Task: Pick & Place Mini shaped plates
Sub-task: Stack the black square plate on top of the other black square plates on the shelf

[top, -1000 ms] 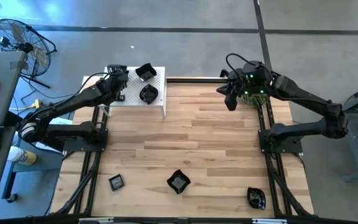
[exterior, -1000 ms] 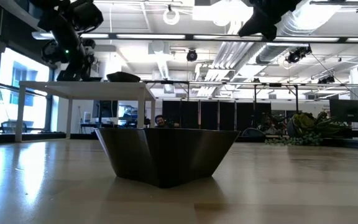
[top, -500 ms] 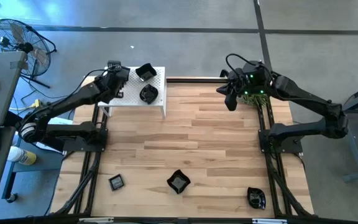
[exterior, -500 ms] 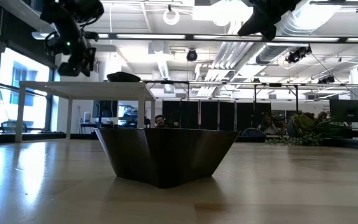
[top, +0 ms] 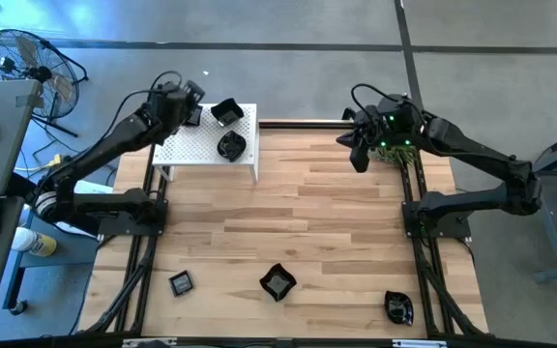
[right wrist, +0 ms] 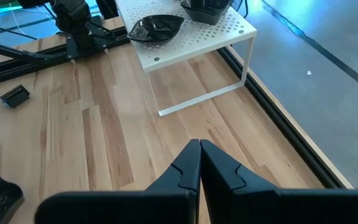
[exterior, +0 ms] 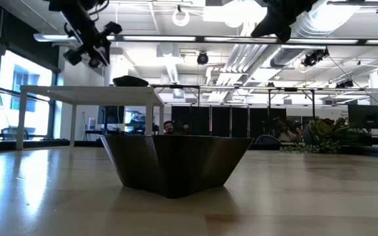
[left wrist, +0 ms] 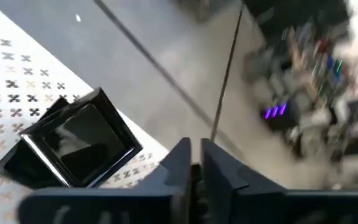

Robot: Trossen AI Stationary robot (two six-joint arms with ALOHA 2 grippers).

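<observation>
Left gripper (top: 190,94) raised above the far left corner of the white stand (top: 193,153), just beside the square plate (top: 226,111). Its fingers (left wrist: 180,163) stand close together with a thin slit between them, nothing held. A second, rounder plate (top: 230,146) lies on the stand nearer the tabletop (top: 337,213).

Step in hand, as I judge it: between placements. 3 plates are on the stand, and the left arm looks clear of a drop-off. 3 plates wait along the near edge of the tabletop: a small square one (top: 181,282) at left, an angular one (top: 277,282) in the middle, a third (top: 398,307) at right.

Next move calls for a long reach from the stand across to the near row, fingers spread before descent, then closed on a rim. The small left plate is the closest candidate for this arm.

Right gripper (top: 358,153) hangs over the far right of the tabletop, fingers (right wrist: 191,163) pressed together, empty, waiting.

Against the frame 1 second ago: the left gripper was low over the stand's left edge; it has since lifted and swung toward the far corner. The left wrist view is blurred, probably from that motion. Right arm and all 6 plates unchanged.
</observation>
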